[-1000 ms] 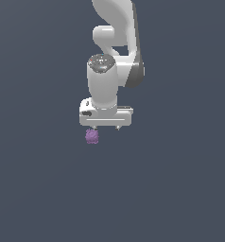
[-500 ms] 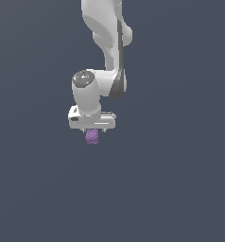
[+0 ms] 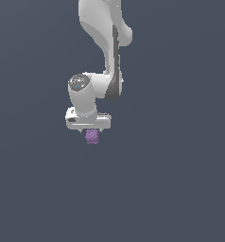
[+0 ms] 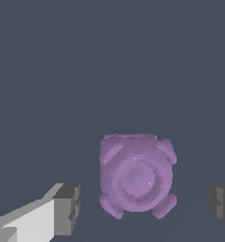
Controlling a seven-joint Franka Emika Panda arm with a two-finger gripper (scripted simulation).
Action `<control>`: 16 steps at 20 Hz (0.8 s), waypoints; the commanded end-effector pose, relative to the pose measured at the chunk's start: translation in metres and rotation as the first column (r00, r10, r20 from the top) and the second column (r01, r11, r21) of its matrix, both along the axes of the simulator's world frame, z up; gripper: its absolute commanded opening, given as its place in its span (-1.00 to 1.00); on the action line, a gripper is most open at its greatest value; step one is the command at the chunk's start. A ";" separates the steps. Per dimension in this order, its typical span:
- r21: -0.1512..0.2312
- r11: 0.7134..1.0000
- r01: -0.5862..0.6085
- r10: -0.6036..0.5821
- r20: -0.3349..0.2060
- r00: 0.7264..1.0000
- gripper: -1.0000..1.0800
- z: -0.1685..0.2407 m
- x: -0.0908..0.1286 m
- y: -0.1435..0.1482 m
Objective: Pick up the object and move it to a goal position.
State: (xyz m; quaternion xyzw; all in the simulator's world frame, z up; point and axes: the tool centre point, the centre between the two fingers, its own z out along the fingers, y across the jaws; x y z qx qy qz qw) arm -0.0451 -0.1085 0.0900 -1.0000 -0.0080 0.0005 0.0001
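The object point(image 3: 91, 136) is a small purple bumpy lump on the dark grey floor, showing just under the white hand in the exterior view. My gripper point(image 3: 89, 130) hangs straight above it, pointing down. In the wrist view the object point(image 4: 135, 177) fills the space between the two grey fingertips, with a clear gap on each side. One finger point(image 4: 66, 209) and the other finger point(image 4: 222, 206) are both apart from it. The gripper point(image 4: 145, 208) is open and holds nothing.
The white arm point(image 3: 105, 42) rises from the hand toward the top of the exterior view. Everything else in both views is plain dark grey floor point(image 3: 180, 189).
The hand has swung toward the exterior view's left and sunk slightly, ending over the object. The object itself has stayed where it was.
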 end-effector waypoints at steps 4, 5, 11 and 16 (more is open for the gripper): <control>0.000 1.000 -0.001 0.001 0.000 1.000 0.92 -0.012 0.000 0.000; 0.000 1.000 -0.001 0.001 0.000 1.000 0.92 -0.016 -0.001 0.000; 0.000 1.000 -0.002 0.002 0.001 1.000 0.92 -0.044 -0.002 -0.001; 0.000 1.000 -0.002 0.002 0.001 1.000 0.92 -0.051 -0.001 -0.001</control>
